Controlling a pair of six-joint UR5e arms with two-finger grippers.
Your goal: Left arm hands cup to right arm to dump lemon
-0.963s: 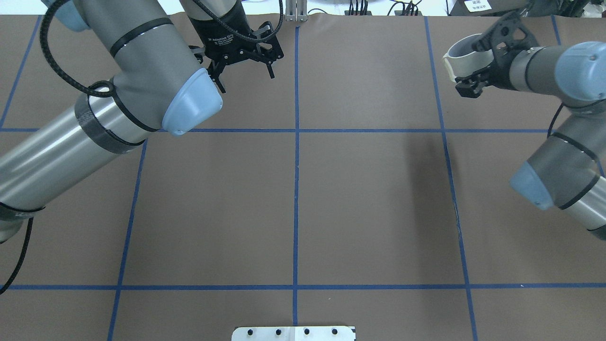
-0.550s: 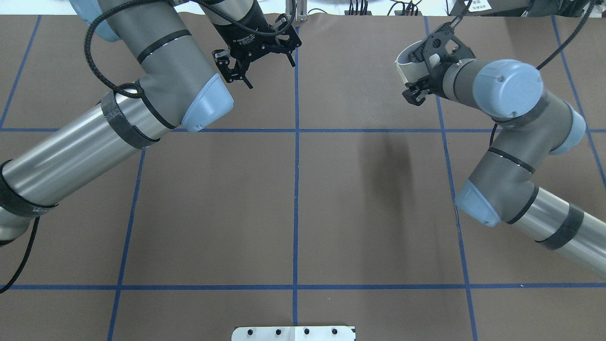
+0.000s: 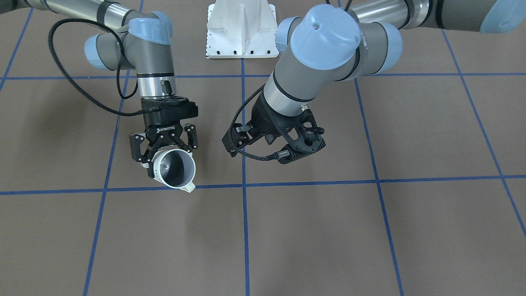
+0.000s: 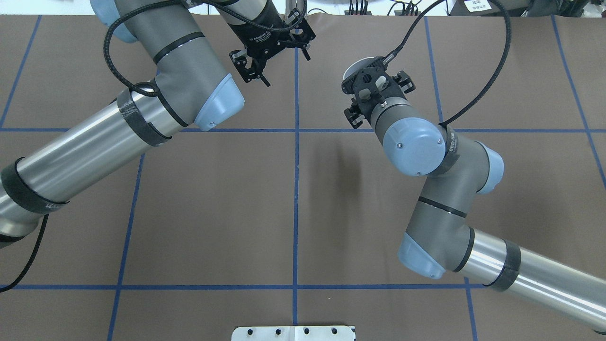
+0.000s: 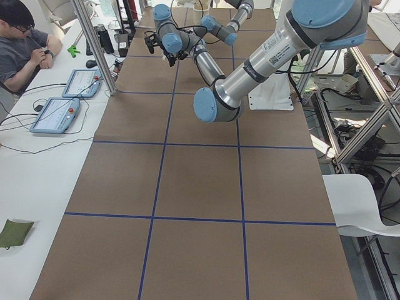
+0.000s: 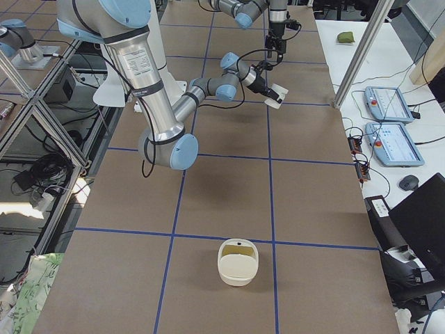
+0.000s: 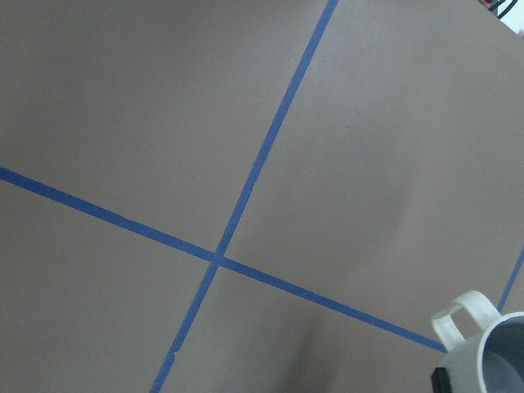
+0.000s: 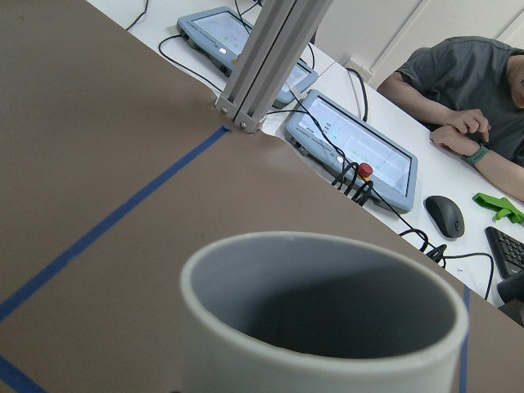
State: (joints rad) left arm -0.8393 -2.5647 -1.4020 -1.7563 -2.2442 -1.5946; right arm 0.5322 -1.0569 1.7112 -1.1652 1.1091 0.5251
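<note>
My right gripper [image 3: 164,153] is shut on the cream-white cup [image 3: 183,181], one finger on each side of its wall. The cup is tipped so that its mouth faces away from the robot, handle [image 3: 189,188] low, above the table. Its dark grey inside shows in the lower middle of the right wrist view [image 8: 327,315]; no lemon shows in it or on the table. From overhead only the cup's rim [image 4: 352,70] peeks past the right wrist. My left gripper [image 4: 287,70] hangs open and empty near the far centre line, a short way from the cup. The left wrist view catches the cup [image 7: 491,348] at its lower right corner.
Blue tape lines divide the brown table into squares. The white base plate [image 3: 241,28] sits at the robot's edge. A cream container [image 6: 238,262] stands at the table's right end. Beyond the far edge are a metal post [image 8: 262,65], tablets and a seated person [image 5: 25,44].
The right arm has swung the cup from the far right in towards the table's centre and turned it over its wrist. The left gripper has shifted right towards the centre line, still open.
</note>
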